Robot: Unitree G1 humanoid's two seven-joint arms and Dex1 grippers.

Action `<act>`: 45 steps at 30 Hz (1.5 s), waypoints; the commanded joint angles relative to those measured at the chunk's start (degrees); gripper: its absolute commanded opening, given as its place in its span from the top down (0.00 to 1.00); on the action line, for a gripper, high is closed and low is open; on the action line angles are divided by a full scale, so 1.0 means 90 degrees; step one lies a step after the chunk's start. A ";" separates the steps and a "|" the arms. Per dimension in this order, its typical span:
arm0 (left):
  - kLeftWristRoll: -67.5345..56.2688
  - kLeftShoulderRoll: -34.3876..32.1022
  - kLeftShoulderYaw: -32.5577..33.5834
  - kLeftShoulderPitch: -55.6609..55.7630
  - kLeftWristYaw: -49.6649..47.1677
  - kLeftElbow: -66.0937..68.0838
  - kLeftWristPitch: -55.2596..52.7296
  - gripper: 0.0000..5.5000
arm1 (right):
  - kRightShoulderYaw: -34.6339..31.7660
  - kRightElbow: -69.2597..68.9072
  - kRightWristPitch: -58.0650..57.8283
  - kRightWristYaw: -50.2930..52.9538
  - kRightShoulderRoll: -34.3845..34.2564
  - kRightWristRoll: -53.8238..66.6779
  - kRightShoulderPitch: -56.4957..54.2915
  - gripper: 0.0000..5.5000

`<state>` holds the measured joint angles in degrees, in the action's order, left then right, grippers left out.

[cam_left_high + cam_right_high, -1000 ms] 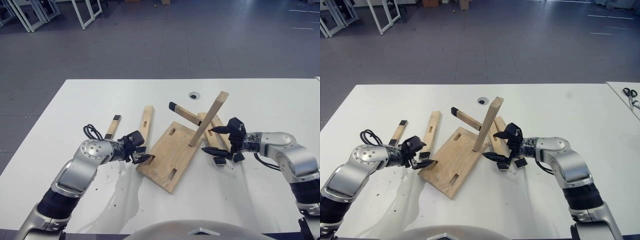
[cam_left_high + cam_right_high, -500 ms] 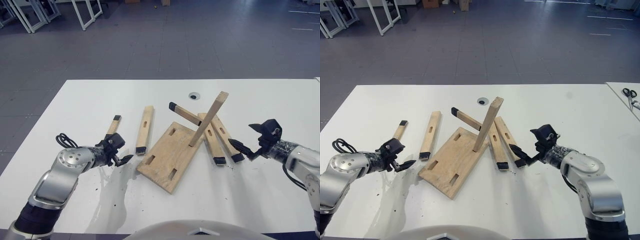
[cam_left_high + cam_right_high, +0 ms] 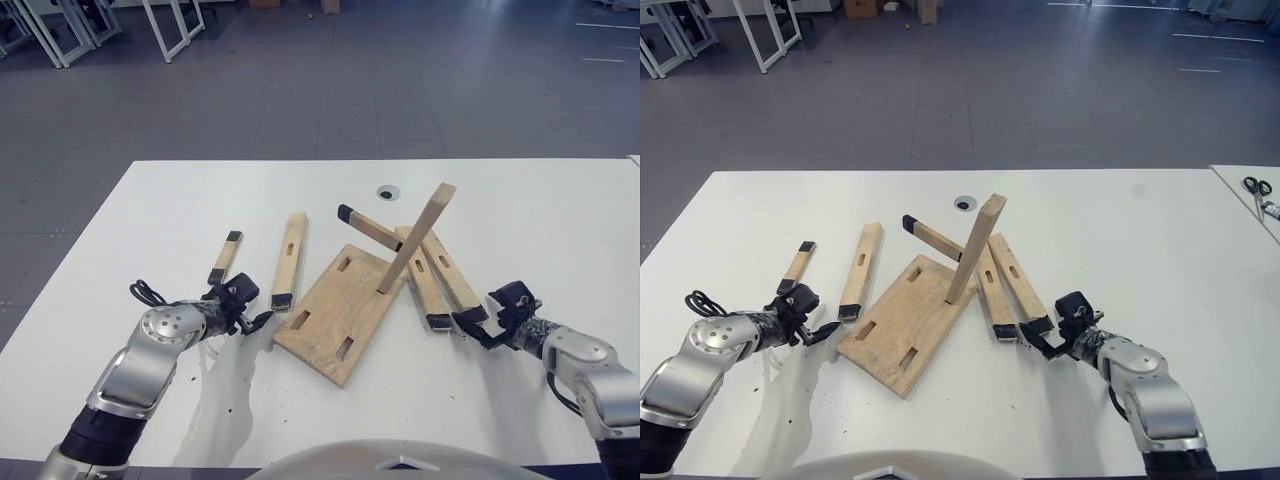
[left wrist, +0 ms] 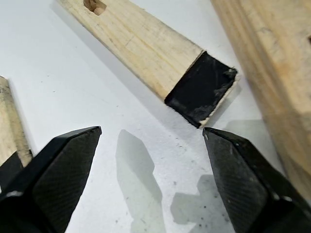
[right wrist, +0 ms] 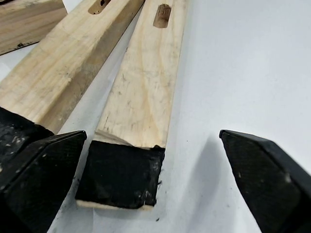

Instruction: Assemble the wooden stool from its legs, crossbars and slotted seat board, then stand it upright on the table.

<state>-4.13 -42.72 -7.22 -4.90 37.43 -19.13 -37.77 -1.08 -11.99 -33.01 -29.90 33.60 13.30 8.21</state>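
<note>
Fingers [image 4: 63,165] spread on the left gripper [image 4: 151,132], low by the black tip of one leg [image 4: 141,46]; right gripper [image 5: 153,133] likewise gapes at another leg [image 5: 146,82], seat board [image 4: 272,58] cropped.

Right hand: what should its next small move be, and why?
Probably ease the right hand forward a little and close it on the black-capped end of the rightmost leg: the hand is open and empty, with that cap right in front of it.
</note>
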 commanded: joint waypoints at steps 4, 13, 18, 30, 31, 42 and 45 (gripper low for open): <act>-0.0401 -0.0415 -0.0571 -0.0601 0.0749 -0.0889 -0.0690 0.29 | 0.0248 0.0413 -0.0410 0.0458 -0.0274 -0.0314 -0.0075 0.32; -0.1079 0.0647 -0.0651 0.0073 0.0142 -0.1265 -0.1568 0.29 | -0.0932 0.0464 -0.0568 0.1019 -0.0479 0.0084 -0.1151 0.61; -0.1174 0.0688 -0.1196 0.0305 0.0189 -0.1385 -0.1780 0.29 | -0.1831 0.0334 -0.0648 0.1676 -0.0696 0.0497 -0.2525 0.62; -0.7039 0.1114 0.3095 0.2417 0.1179 -0.0630 -0.3012 0.29 | -0.2301 -0.1873 -0.2833 0.0572 -0.0842 0.6451 -0.3942 0.62; -0.7770 0.1121 0.3204 0.2620 0.1112 -0.0462 -0.3088 0.29 | -0.2177 -0.1875 -0.3023 0.0371 -0.0698 0.6779 -0.3851 0.62; -0.9055 0.0879 0.2667 0.2826 0.0609 0.0124 -0.2979 0.29 | -0.0880 -0.1976 -0.3080 -0.0200 -0.0383 0.6869 -0.3438 0.62; -0.9014 0.0888 0.2587 0.2852 0.0571 0.0192 -0.2892 0.29 | -0.0641 -0.2107 -0.3044 -0.0118 -0.0475 0.6968 -0.3358 0.62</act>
<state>-86.11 -34.03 16.70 20.35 43.38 -17.95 -64.59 -8.03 -29.56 -61.06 -31.49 29.95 74.93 -22.43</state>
